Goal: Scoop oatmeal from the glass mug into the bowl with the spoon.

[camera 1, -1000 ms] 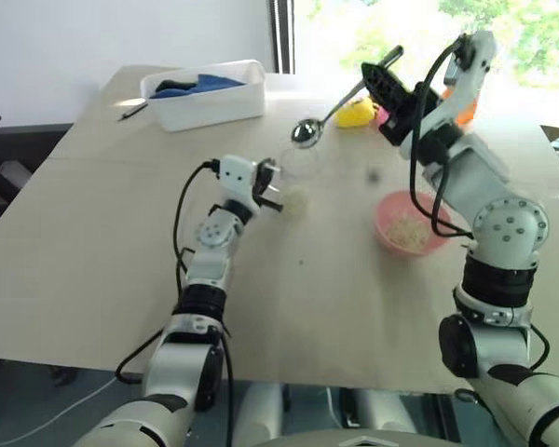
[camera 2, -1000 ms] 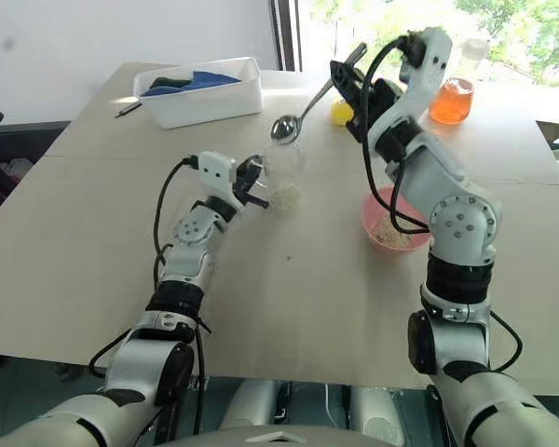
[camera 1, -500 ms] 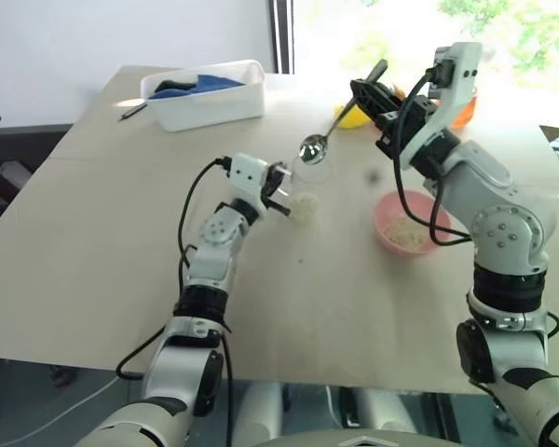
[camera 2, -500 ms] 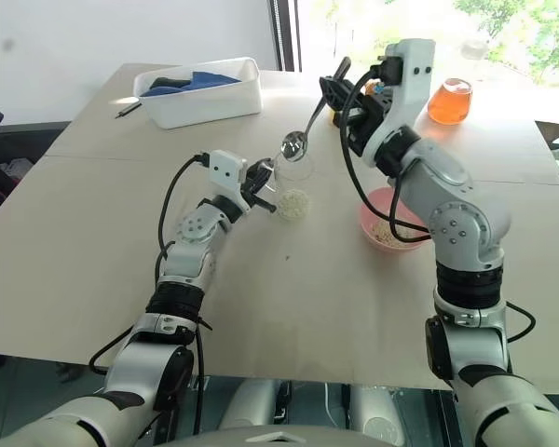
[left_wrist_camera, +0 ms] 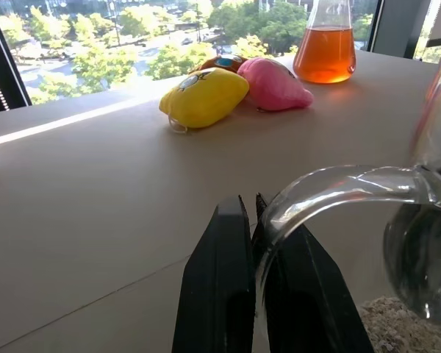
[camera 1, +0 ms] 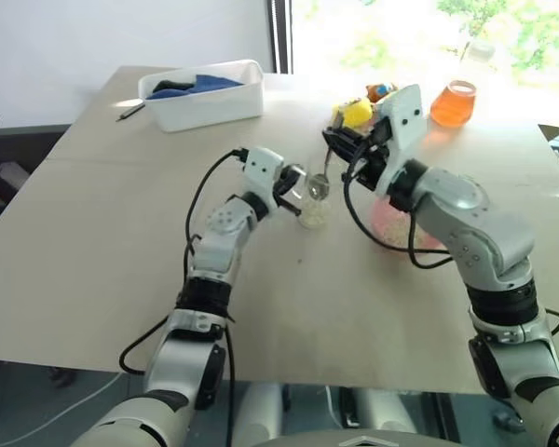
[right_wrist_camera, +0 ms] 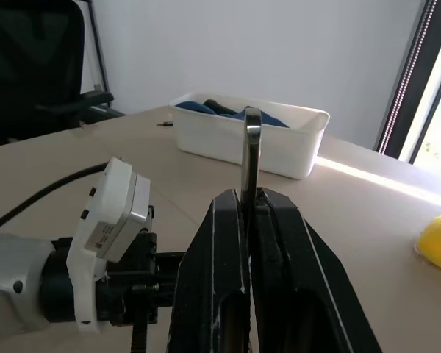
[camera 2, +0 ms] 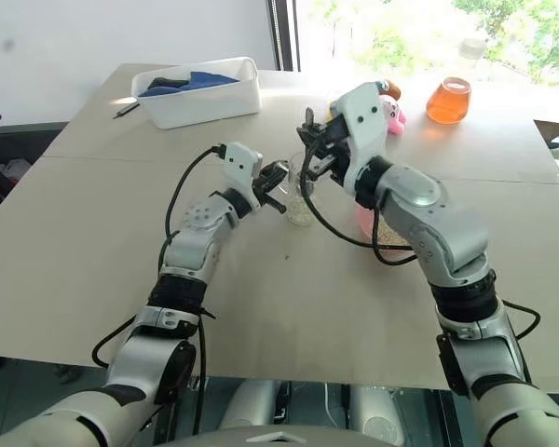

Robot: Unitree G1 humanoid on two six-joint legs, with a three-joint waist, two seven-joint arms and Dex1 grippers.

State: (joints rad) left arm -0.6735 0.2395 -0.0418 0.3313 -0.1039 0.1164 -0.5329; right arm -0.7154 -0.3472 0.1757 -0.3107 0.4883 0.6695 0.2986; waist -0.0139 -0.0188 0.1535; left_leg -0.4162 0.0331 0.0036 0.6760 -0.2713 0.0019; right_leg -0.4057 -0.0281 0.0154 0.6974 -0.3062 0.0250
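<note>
**Spoon at the mug's mouth**

The left gripper [left_wrist_camera: 253, 220] is clamped on the glass mug [camera 1: 309, 200] by its handle; the right gripper [right_wrist_camera: 251, 213] pinches the spoon [camera 1: 319, 186], its tip at the rim (oatmeal [left_wrist_camera: 397, 323] below). A steep dip could tip the mug or spill flakes short of the bowl [camera 1: 391, 228].

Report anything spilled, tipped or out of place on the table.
Nothing stands out. The mug stands upright with its oatmeal inside, handle pinched by the left claw. The right claw holds the spoon at the mug's mouth. No flakes on the table.

white tub [camera 1: 205, 93], orange flask [camera 1: 452, 102], yellow toy [left_wrist_camera: 203, 97]
</note>
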